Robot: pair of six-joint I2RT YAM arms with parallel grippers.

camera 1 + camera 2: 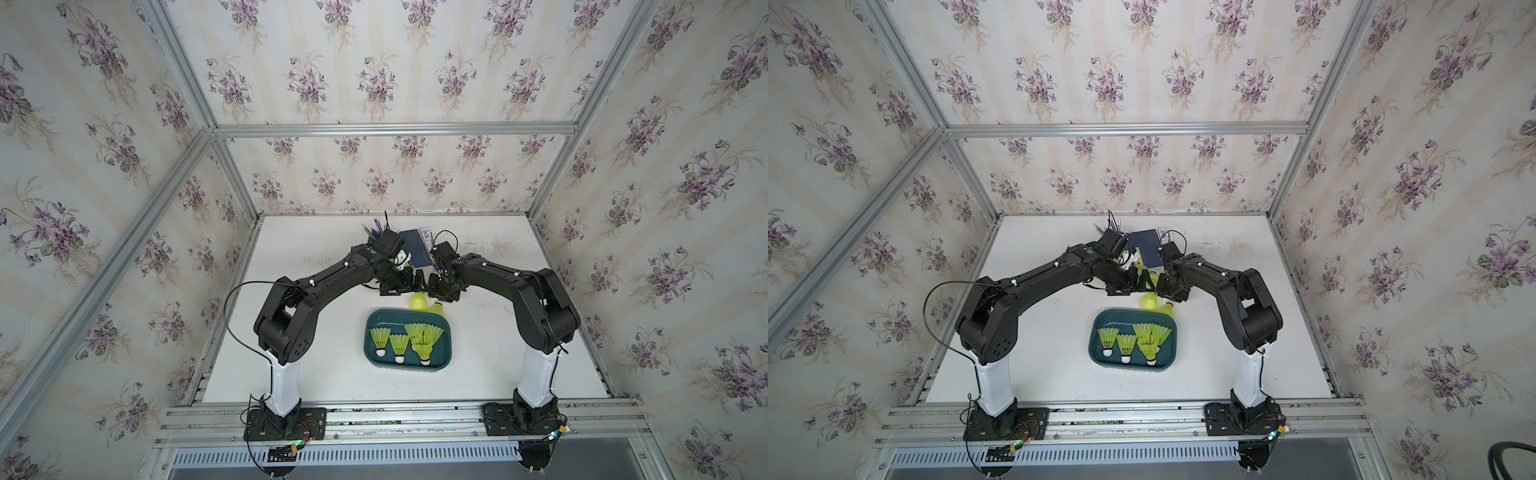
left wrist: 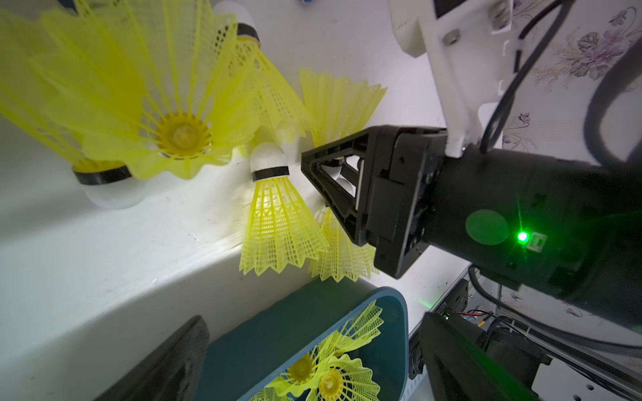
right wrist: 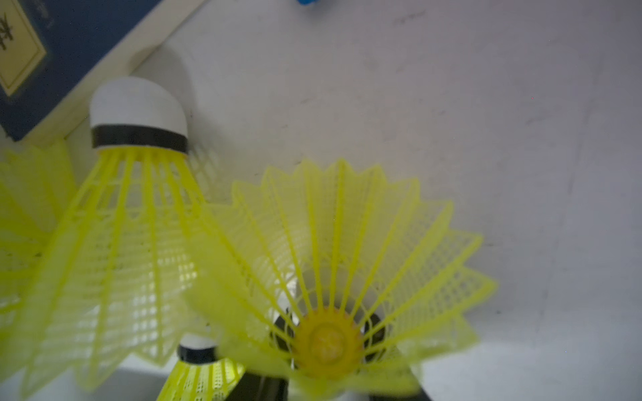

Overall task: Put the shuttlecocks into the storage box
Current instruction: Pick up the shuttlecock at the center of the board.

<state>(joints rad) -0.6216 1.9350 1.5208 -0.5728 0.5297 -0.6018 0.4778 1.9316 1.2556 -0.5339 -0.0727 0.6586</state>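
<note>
Teal box [image 1: 384,319] sits on the white table [image 1: 311,365] between the two arms; you have several shuttlecocks [image 1: 400,345] lying in it. More shuttlecocks [image 1: 419,301] lie loose just beyond its far rim. Left gripper [image 1: 409,280]: jaws wide, holding nothing. Right gripper [image 2: 338,177]: jaws narrow around a loose one's white tip; clamped or not, cannot tell.

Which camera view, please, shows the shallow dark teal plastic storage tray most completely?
Both top views show the shallow dark teal plastic storage tray whole and unobstructed, neon yellow-green plastic shuttlecocks inside. The left wrist view catches only one rounded end of it; the right wrist view shows none.
</note>
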